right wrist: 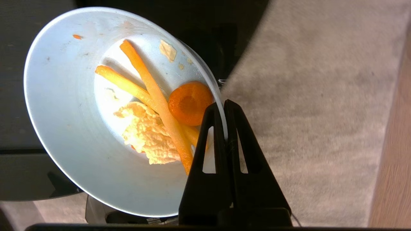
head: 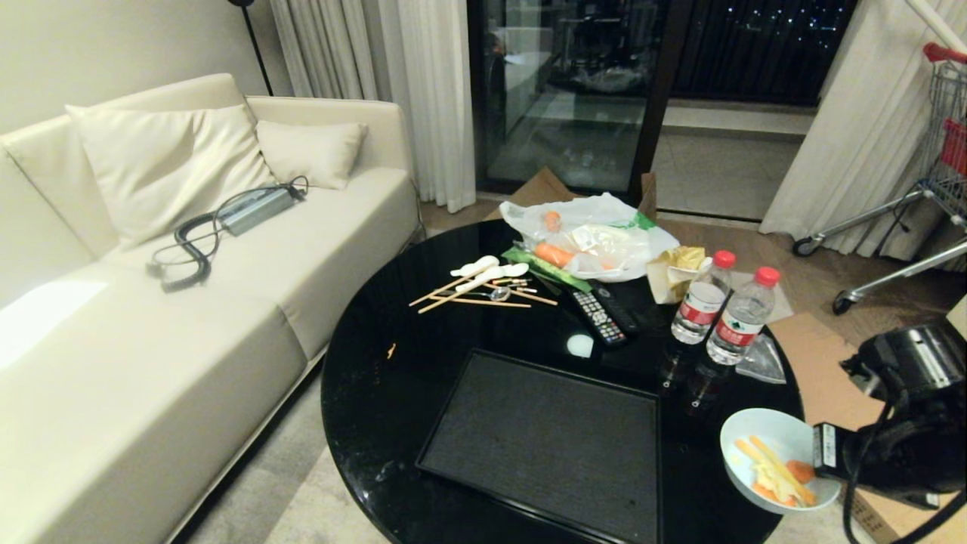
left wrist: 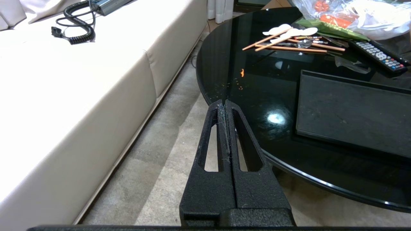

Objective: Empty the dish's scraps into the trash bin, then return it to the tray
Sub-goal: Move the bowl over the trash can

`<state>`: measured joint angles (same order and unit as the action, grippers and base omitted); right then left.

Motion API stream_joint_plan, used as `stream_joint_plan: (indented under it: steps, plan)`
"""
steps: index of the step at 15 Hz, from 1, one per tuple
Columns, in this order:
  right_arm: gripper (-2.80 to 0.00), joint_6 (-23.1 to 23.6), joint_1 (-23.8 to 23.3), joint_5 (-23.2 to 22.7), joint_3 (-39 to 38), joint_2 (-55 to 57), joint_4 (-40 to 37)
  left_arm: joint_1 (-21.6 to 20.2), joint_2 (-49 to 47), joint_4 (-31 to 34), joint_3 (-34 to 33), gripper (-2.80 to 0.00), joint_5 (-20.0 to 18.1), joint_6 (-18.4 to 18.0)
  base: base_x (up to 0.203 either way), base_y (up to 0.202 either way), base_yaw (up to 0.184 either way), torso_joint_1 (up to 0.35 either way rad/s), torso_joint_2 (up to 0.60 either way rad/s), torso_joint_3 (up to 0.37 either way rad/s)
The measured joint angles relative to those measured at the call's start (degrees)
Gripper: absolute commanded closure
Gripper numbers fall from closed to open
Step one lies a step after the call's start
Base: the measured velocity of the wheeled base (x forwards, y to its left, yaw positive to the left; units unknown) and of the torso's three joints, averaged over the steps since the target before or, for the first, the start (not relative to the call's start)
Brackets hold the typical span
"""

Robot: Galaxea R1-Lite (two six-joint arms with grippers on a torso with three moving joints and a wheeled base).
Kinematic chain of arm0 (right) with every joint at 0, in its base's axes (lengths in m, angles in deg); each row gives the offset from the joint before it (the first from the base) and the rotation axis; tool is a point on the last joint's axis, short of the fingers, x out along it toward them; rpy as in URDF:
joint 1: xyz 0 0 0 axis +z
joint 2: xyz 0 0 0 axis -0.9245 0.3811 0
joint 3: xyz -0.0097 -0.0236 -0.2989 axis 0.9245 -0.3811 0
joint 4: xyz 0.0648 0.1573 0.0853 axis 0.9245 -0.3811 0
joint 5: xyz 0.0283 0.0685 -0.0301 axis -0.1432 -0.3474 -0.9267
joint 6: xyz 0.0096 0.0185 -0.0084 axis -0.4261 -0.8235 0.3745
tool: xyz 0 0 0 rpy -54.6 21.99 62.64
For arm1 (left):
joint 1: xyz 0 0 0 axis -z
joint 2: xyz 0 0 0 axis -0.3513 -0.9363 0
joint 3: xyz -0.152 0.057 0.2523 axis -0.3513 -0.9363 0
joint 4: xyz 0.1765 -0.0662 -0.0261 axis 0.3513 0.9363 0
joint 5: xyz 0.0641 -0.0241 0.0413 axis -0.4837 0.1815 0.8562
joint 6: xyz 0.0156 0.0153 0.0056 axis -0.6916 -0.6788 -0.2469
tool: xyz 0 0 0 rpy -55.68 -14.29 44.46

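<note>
The right gripper (right wrist: 224, 106) is pinched narrow on the rim of the dish (right wrist: 80, 134), one finger inside the wall and one outside. The small pale bluish-white bowl juts out from the fingertips, past the near right edge of the round black glass table (head: 393, 408) and over the carpet (right wrist: 305, 112). Inside it lie the scraps (right wrist: 157, 125): a round carrot slice right beside the inner finger, two long orange strips crossing the bowl's floor, and a pale yellow clump of peel under them. A few crumbs cling to the bowl's wall farther from the gripper.

The matte black tray (head: 551, 438) sits on the table just beside the held dish, on the side away from the right arm; nothing lies on it. Beyond the tray from the gripper stand two clear water bottles with red caps (head: 744, 313), a remote control (head: 600, 317), wooden chopsticks and white spoons (head: 483, 283), and a plastic bag with carrots (head: 597, 234).

The left gripper (left wrist: 226, 104) hangs at the table's opposite edge, its fingers pressed together on nothing, above the carpet between the table and a cream sofa (head: 189, 302). A coiled black cable and grey power unit (head: 227, 223) rest on the sofa seat. Behind the table are white curtains (head: 423, 91), a dark glass door, and a shopping cart (head: 937, 143) at the far right.
</note>
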<state>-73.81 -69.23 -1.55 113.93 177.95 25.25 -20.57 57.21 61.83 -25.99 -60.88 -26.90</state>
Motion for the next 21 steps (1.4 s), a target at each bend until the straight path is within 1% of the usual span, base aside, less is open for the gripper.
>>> stream_joint_plan:
  steps: [4, 6, 9, 10, 16, 21]
  plan:
    - [0.0, -0.1, -5.6, -0.1, -4.4, -5.7, -0.2, 0.0, 0.0, 0.0, 0.0, 0.0, 0.0, 0.0, 0.0, 0.0, 0.0, 0.0, 0.0, 0.0]
    - [0.0, -0.2, -7.0, -0.2, -6.7, -8.0, -0.1, 0.0, 0.0, 0.0, 0.0, 0.0, 0.0, 0.0, 0.0, 0.0, 0.0, 0.0, 0.0, 0.0]
    - [0.0, -0.2, -7.7, -3.4, -10.6, -12.7, 0.0, 0.0, 0.0, 0.0, 0.0, 0.0, 0.0, 0.0, 0.0, 0.0, 0.0, 0.0, 0.0, 0.0]
    - [0.0, -0.1, -7.7, -3.7, -12.2, -14.0, 0.0, 0.0, 0.0, 0.0, 0.0, 0.0, 0.0, 0.0, 0.0, 0.0, 0.0, 0.0, 0.0, 0.0]
    - [0.0, -0.1, -7.8, -4.1, -18.0, -19.7, 0.0, 0.0, 0.0, 0.0, 0.0, 0.0, 0.0, 0.0, 0.0, 0.0, 0.0, 0.0, 0.0, 0.0]
    - [0.0, 0.1, -7.8, -3.8, -20.3, -22.3, 0.1, 0.0, 0.0, 0.0, 0.0, 0.0, 0.0, 0.0, 0.0, 0.0, 0.0, 0.0, 0.0, 0.0]
